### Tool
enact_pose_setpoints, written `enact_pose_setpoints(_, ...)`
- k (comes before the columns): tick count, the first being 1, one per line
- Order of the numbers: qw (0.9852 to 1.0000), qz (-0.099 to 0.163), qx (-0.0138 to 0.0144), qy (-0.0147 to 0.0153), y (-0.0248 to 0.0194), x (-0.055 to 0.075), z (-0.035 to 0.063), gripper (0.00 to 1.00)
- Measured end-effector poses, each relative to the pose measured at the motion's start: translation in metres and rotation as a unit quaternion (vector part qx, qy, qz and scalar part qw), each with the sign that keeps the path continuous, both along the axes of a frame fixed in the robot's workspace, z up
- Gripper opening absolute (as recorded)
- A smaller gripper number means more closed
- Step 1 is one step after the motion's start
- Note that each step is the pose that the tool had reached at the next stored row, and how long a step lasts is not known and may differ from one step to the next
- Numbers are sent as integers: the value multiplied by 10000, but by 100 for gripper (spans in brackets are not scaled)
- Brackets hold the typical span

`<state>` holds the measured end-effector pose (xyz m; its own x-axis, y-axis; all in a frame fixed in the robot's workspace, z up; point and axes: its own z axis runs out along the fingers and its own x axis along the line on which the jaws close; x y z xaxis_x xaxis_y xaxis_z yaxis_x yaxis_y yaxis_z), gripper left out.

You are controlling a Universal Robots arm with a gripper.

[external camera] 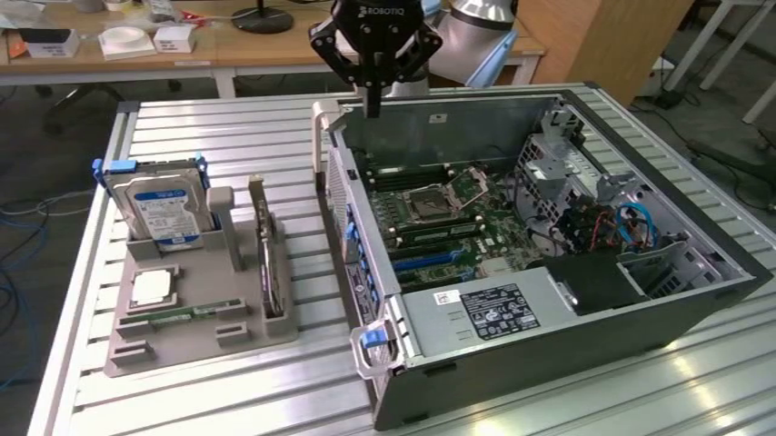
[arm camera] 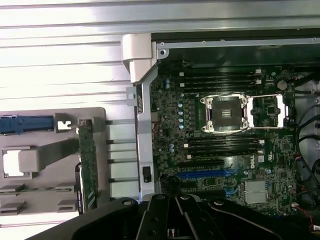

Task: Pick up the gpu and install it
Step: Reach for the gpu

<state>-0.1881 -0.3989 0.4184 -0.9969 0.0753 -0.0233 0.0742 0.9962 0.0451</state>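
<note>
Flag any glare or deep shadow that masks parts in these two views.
Exterior view: light glares off the table slats, the black bay reads as flat shadow, the gpu is evenly lit. Wrist view: the same slats wash out to white; the motherboard is evenly lit.

Ribbed, shiny metal table (external camera: 218,136); matt grey, seemingly plastic tray (external camera: 182,331); dull metal computer case (external camera: 461,127).

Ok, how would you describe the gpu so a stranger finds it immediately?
On the exterior view's left of the open computer case, a grey holder sits on the table. The gpu stands on edge along the holder's side nearest the case. Unlike the thick blue-labelled hard drive and the flat memory stick, it is a thin upright card.
</note>
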Motion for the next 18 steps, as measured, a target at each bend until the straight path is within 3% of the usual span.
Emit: enact_pose_setpoints(18, 10000, 0, 0, 0, 0, -342, 0, 10)
